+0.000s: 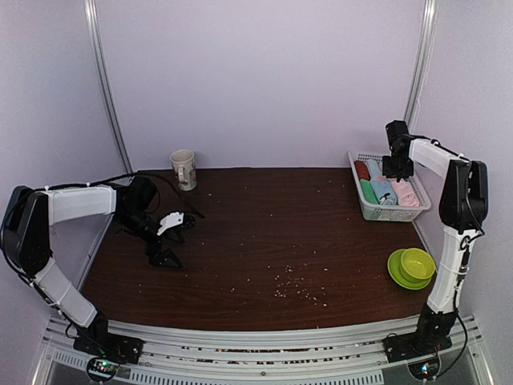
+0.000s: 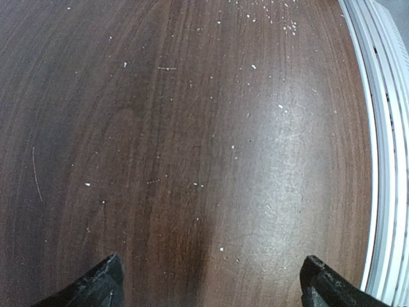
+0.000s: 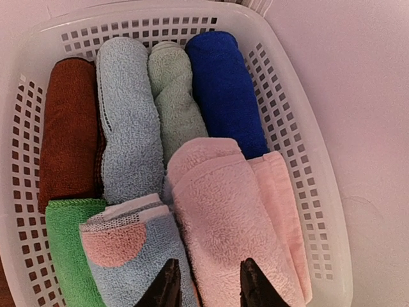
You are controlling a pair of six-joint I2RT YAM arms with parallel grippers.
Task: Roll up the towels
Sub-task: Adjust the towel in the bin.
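The left arm (image 1: 76,204) and right arm (image 1: 461,241) share white link shells between bulky black joint housings, with thin black cables (image 1: 96,184) running along them. Each black base (image 1: 108,349) carries small green and red lights. The left hand (image 1: 172,239) and right hand (image 3: 206,280) have black fingers (image 3: 167,289).

right fingers (image 1: 398,170) over basket (image 1: 377,215) of towels (image 1: 385,192) | left fingers (image 1: 164,258) spread above table (image 1: 280,224)

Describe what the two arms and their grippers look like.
The left arm and right arm are white rounded links joined by bulky black joints. A thin black cable loops off the left arm. The left gripper and right gripper are black, tapering to narrow tips. No markings are readable.
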